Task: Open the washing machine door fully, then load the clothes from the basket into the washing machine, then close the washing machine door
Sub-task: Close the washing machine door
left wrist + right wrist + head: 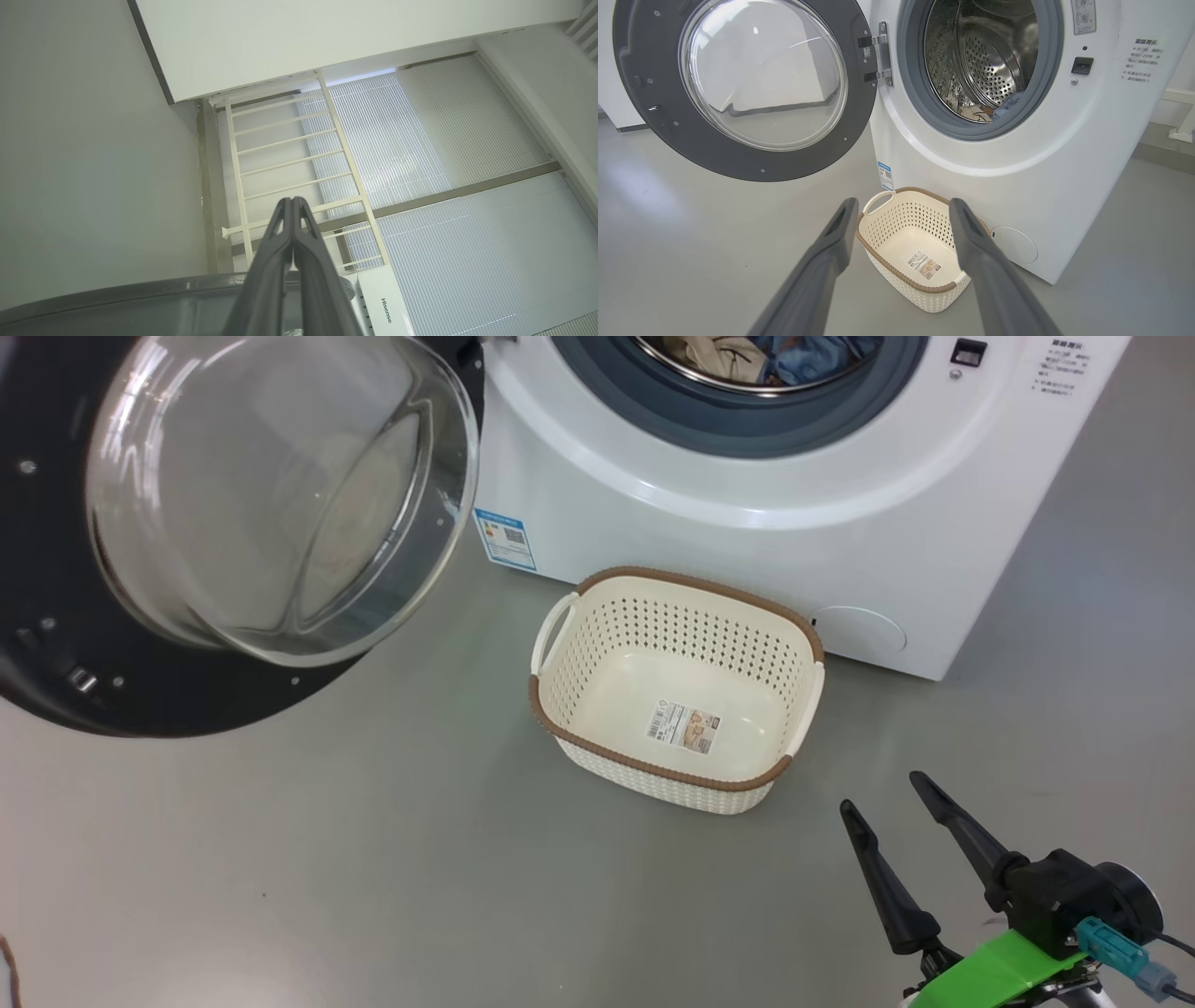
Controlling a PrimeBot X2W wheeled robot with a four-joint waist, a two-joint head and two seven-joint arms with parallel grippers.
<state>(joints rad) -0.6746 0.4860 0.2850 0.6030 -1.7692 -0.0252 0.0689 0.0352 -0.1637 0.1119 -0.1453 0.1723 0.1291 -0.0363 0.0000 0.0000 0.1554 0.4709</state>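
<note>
The right gripper (pixel 880 791) hangs above the grey floor (pixel 280 849) with its two dark fingers spread wide and nothing between them. Just ahead of its fingertips and a little to its left stands the basket (pixel 672 635), upright on the floor, with a label sticker (pixel 683 728) on its bare bottom. In the right wrist view the basket (pixel 896 219) sits between the two fingers of the right gripper (pixel 903 205).

Beyond the basket, farther ahead of that gripper, is the washing machine (pixel 747 551), its front just behind the basket's far rim. The clothes (pixel 747 355) lie inside the steel drum (pixel 994 60), behind the grey seal (pixel 747 425); blue and cream cloth shows at the drum's lower edge. Well to the gripper's left and ahead, the washing machine door (pixel 56 644) stands swung wide on its hinges, glass bowl facing outward.

The left gripper (pixel 292 200) has its fingers pressed together, holding nothing, and points up toward a white railing (pixel 289 163) and window blinds (pixel 420 140). A grey curved edge (pixel 140 289) lies just under it; what it belongs to is unclear.
</note>
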